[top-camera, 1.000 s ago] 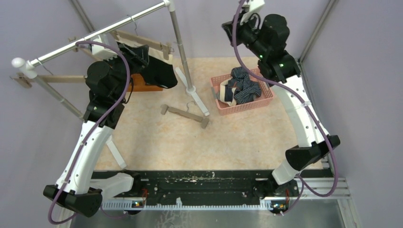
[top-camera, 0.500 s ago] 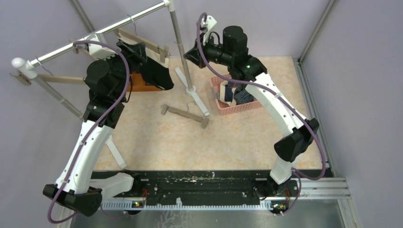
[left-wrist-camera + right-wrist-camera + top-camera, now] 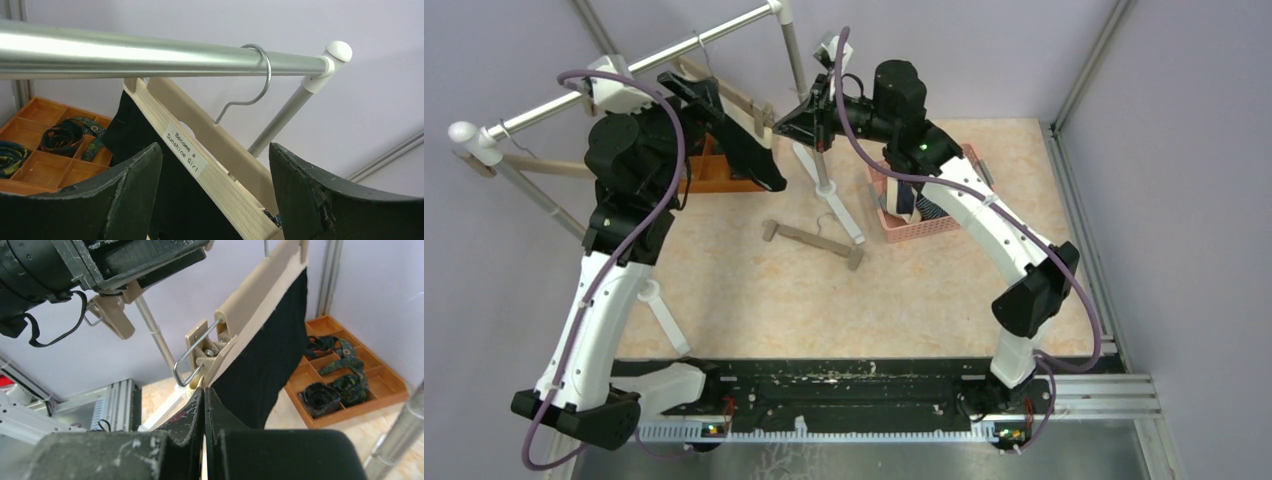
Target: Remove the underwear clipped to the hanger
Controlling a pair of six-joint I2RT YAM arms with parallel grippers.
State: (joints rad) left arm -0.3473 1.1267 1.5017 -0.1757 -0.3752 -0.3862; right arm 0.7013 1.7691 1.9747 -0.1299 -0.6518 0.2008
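Unclipping black underwear (image 3: pixel 265 370): wide-open left gripper (image 3: pixel 214 152) should steady the wooden hanger (image 3: pixel 186 152) while the closed, empty right gripper (image 3: pixel 204 396) presses its end clip (image 3: pixel 202 352).

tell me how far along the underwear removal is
Done: navy-striped cloth underwear lies in the pink plastic basket, and a bare wooden hanger lies on the table. In hand: the left end effector is open at the wooden clip hanger on the silver rail; the shut right end effector points at its end clip. Left: black cloth underwear is still clipped there and needs freeing.
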